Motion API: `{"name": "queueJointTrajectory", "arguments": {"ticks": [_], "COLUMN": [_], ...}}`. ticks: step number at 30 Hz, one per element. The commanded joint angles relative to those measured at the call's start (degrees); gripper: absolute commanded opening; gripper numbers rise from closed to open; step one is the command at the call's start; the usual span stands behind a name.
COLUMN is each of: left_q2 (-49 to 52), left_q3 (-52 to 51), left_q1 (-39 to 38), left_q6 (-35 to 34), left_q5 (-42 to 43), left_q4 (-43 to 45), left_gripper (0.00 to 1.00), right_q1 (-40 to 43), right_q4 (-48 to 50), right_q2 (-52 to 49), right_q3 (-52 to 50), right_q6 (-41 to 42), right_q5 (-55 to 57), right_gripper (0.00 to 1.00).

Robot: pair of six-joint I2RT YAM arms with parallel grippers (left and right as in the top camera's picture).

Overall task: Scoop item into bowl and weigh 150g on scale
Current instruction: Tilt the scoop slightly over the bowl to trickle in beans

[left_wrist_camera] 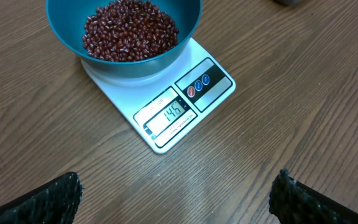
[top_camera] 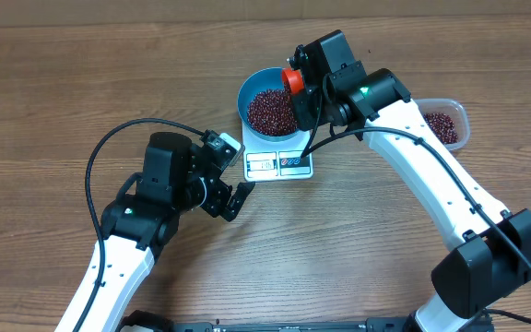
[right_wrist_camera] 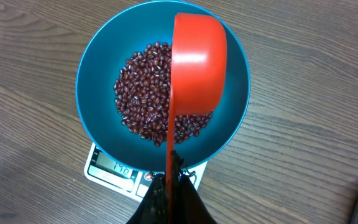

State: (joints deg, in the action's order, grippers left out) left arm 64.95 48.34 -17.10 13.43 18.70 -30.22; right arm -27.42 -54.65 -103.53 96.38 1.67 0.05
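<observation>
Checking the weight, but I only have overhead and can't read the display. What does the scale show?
Observer: In the left wrist view, the display on the scale reads 146, with the bowl of beans sitting on it.
Operator: Does the right tool have the scoop?
Observer: Yes. In the right wrist view, the right tool is shut on the handle of the red scoop. Its cup is tipped over the bowl, outer side towards the camera.

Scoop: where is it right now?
Overhead view, just right of centre toward the far side: the red scoop is pinched by its handle in the right gripper, held tipped above the right half of the blue bowl on the scale.
</observation>
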Motion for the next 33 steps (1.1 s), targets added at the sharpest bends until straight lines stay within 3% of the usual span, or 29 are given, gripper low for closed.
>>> {"name": "queueJointTrajectory", "arguments": {"ticks": [1,33], "left_q2": [0.31,0.31], "left_q3": [-0.22,-0.22], "left_q1": [0.31,0.31], "left_q6": [-0.79,-0.79], "left_q5": [0.39,0.39], "left_q4": [0.04,0.04], "left_gripper": [1.0,0.99], "right_q1": [-0.28,-0.28], "right_q4": [0.35,0.37], "right_q2": [0.02,0.02], "right_q3": [2.01,2.01], "right_q6": [-0.17,-2.19], "right_q5": [0.48,0.46], "right_gripper": [0.04,0.04]}}
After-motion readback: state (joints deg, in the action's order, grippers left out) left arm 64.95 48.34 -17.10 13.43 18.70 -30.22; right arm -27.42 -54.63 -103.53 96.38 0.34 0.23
